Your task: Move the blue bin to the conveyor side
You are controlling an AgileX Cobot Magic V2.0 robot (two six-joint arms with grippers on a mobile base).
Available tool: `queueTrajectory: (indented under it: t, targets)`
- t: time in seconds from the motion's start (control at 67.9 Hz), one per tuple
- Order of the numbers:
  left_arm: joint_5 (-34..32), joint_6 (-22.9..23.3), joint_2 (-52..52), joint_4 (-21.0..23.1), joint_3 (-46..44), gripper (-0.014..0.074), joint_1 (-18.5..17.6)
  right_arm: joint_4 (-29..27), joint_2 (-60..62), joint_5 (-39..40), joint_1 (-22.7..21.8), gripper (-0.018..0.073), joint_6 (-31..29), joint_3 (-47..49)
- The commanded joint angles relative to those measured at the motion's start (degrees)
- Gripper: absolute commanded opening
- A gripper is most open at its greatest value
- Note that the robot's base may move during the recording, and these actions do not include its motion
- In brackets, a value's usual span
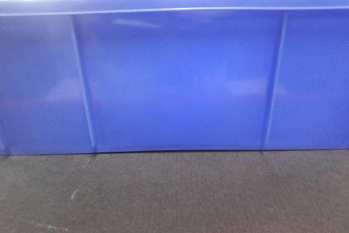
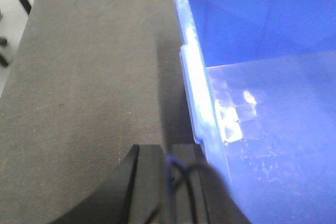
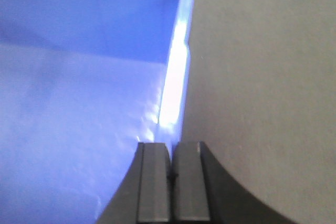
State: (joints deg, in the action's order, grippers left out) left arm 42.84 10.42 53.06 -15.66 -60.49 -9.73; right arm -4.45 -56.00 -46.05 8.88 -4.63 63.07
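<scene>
right gripper (image 3: 171, 182) clamping blue bin (image 3: 79, 103) rim

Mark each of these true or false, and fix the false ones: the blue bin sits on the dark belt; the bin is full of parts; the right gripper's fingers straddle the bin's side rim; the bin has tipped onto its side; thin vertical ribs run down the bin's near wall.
1. The blue bin sits on the dark conveyor. True.
2. The bin is full of parts. False: the wrist views show only bare blue floor and walls inside.
3. The right gripper has its fingers on either side of the bin's side rim. True.
4. The bin has tipped onto its side. False: it stands upright, open top upward.
5. Thin vertical ribs run down the near wall. True.
</scene>
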Motion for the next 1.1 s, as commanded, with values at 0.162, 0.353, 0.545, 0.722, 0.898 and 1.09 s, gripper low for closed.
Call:
queueTrajectory:
  t: [0.162, 0.353, 0.545, 0.722, 0.898, 1.09]
  targets:
    - [-13.61, 0.75, -15.29, -0.08, 18.15, -0.0008, -0.17, 0.96, 17.33, 17.55, -0.18, -0.0067, -0.35, -24.98]
    - [-21.47, 0.75, -24.38, -0.08, 26.74, -0.0008, -0.17, 0.96, 31.08, 25.42, -0.18, -0.0067, -0.35, -37.30]
    - [-24.20, 0.75, -32.01, -0.08, 30.45, -0.0008, -0.17, 0.96, 43.65, 29.28, -0.18, -0.0067, -0.35, -41.18]
    - [-24.62, 0.75, -36.28, -1.32, 30.45, -0.0008, -0.17, 0.96, 48.92, 32.64, -0.18, -0.0067, -0.35, -41.18]
    - [-24.62, 0.75, -37.76, -1.41, 30.45, -0.0008, -0.17, 0.96, 49.26, 33.58, -0.18, -0.0067, -0.35, -41.18]
    - [-24.62, 0.75, -37.91, -1.41, 30.45, -0.0008, -0.17, 0.96, 49.26, 33.58, -0.18, -0.0067, -0.35, -41.18]
